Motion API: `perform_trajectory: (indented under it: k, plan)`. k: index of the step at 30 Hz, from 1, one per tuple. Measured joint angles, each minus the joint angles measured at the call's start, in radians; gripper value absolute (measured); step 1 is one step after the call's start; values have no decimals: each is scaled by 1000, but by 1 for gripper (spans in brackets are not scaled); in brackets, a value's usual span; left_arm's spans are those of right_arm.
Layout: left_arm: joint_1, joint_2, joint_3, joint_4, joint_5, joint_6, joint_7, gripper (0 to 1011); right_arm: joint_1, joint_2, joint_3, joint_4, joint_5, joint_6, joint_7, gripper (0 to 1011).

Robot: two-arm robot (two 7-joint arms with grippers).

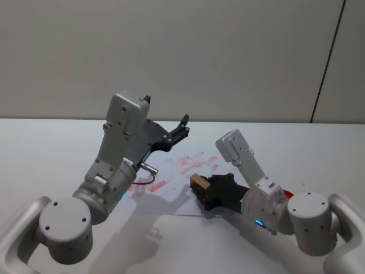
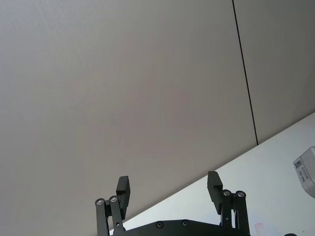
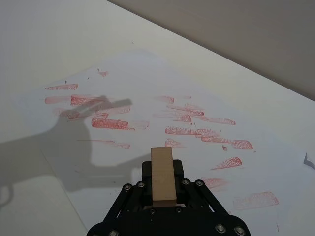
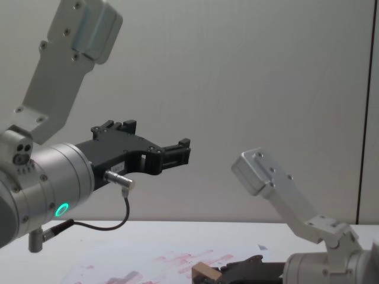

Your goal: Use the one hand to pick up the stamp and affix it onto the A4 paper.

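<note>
Stamp (image 3: 162, 173) juts lengthwise from right hand (image 1: 201, 188), apparently above A4 paper (image 3: 142, 83).

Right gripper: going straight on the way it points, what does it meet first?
Probably the A4 paper: the right gripper, shut on the stamp, slants forward over the red-marked sheet, stamp leading; its height above it is unclear.
</note>
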Motion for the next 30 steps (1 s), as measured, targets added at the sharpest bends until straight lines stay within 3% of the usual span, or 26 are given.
perform_trajectory:
  k: [12,18,24,30]
  plan:
    - [0,0,0,0,0,0,0,1003,20,-10,4,31,19,-68,-20,220]
    - [0,0,0,0,0,0,0,1003,44,-20,17,20,54,-118,-31,220]
    - [0,0,0,0,0,0,0,1003,49,-14,38,-48,108,-134,-47,220]
    - [0,0,0,0,0,0,0,1002,12,23,67,-161,166,-100,-73,220]
